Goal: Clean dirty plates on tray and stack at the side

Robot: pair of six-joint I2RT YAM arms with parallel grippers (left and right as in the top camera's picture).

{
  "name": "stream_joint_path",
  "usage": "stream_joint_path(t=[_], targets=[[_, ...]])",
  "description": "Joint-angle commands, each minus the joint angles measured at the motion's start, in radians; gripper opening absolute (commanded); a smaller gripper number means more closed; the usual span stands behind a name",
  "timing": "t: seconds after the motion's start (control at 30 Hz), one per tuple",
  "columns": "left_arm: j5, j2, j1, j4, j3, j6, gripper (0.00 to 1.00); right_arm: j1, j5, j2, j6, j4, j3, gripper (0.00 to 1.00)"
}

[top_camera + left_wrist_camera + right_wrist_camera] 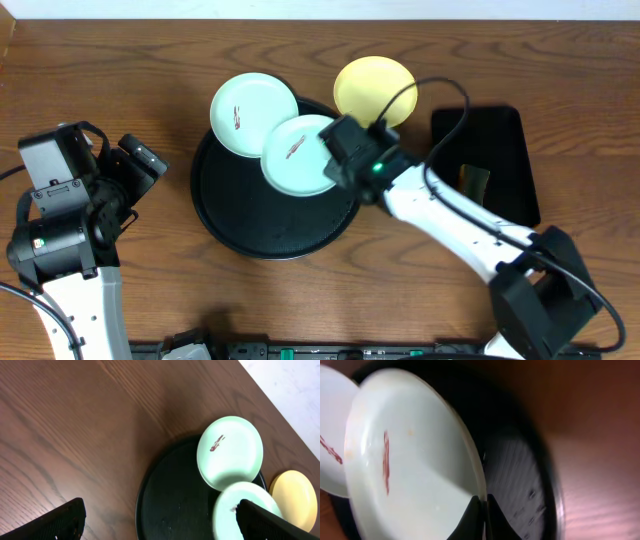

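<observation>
The round black tray lies mid-table. One mint-green plate with a reddish smear rests over the tray's far-left rim. A second smeared mint plate is over the tray, and my right gripper is shut on its right rim. In the right wrist view the fingertips pinch that plate's edge, tilted above the tray. A pale yellow plate sits on the table behind the tray. My left gripper stands open and empty left of the tray, its view showing tray and plates.
A smaller black rectangular tray lies at the right with a small dark object on it. The right arm stretches from the front right across to the round tray. Bare wooden table surrounds the left arm.
</observation>
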Motion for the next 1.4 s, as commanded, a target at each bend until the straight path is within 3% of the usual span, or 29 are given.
stream_joint_path(t=[0.0, 0.23, 0.27, 0.37, 0.47, 0.63, 0.7, 0.77, 0.9, 1.1, 1.37], targets=[[-0.001, -0.001, 0.002, -0.002, 0.016, -0.001, 0.97, 0.066, -0.016, 0.042, 0.192, 0.018, -0.032, 0.01], [-0.002, -0.001, 0.002, -0.002, 0.016, -0.001, 0.97, 0.173, -0.011, 0.111, 0.256, 0.098, -0.039, 0.03], [-0.001, -0.001, 0.002, -0.002, 0.016, -0.001, 0.97, 0.179, 0.000, 0.111, 0.250, 0.103, -0.039, 0.08], [-0.001, -0.001, 0.002, -0.002, 0.016, -0.001, 0.97, 0.176, 0.013, 0.103, 0.141, 0.107, -0.038, 0.52], [-0.002, -0.001, 0.002, -0.002, 0.016, -0.001, 0.97, 0.162, 0.002, 0.076, -0.142, 0.127, -0.037, 0.64], [-0.001, -0.001, 0.002, -0.002, 0.016, -0.001, 0.97, 0.125, -0.100, -0.021, -1.124, 0.206, -0.030, 0.58], [-0.001, -0.001, 0.002, -0.002, 0.016, -0.001, 0.97, 0.097, -0.119, -0.056, -1.304, 0.156, -0.005, 0.54], [-0.002, -0.001, 0.002, -0.002, 0.016, -0.001, 0.97, 0.051, -0.147, -0.069, -1.400, 0.062, 0.051, 0.45], [-0.001, -0.001, 0.002, -0.002, 0.016, -0.001, 0.97, -0.062, -0.298, -0.040, -1.563, -0.058, 0.164, 0.38], [-0.001, -0.001, 0.002, -0.002, 0.016, -0.001, 0.97, -0.136, -0.516, 0.057, -1.708, 0.105, 0.185, 0.54], [-0.001, -0.001, 0.002, -0.002, 0.016, -0.001, 0.97, -0.072, -0.521, 0.252, -1.720, 0.338, 0.185, 0.57]])
